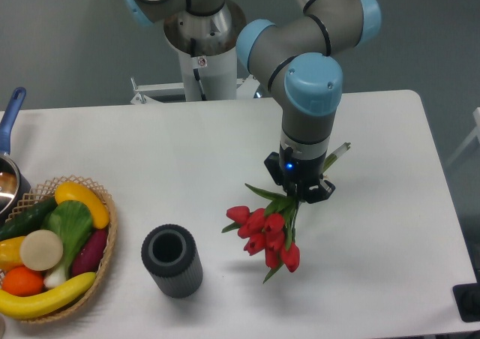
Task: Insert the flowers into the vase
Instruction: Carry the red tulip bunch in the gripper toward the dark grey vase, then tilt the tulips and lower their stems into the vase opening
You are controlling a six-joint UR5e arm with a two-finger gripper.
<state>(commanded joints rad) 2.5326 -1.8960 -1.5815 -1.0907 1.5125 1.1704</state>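
A bunch of red tulips, the flowers (268, 235), is held roughly level, buds toward the front, at the middle right of the table. My gripper (299, 192) points down over the green stems and is shut on them partway along; the wrist hides the fingers for the most part. The vase (172, 260), a short dark grey ribbed cylinder with an open hollow top, stands upright at the front of the table, left of the buds and apart from them.
A woven basket (111, 238) with fruit and vegetables sits at the front left. A pot with a blue handle (11, 112) shows at the left edge. The robot's base (201, 46) stands behind the table (150, 159).
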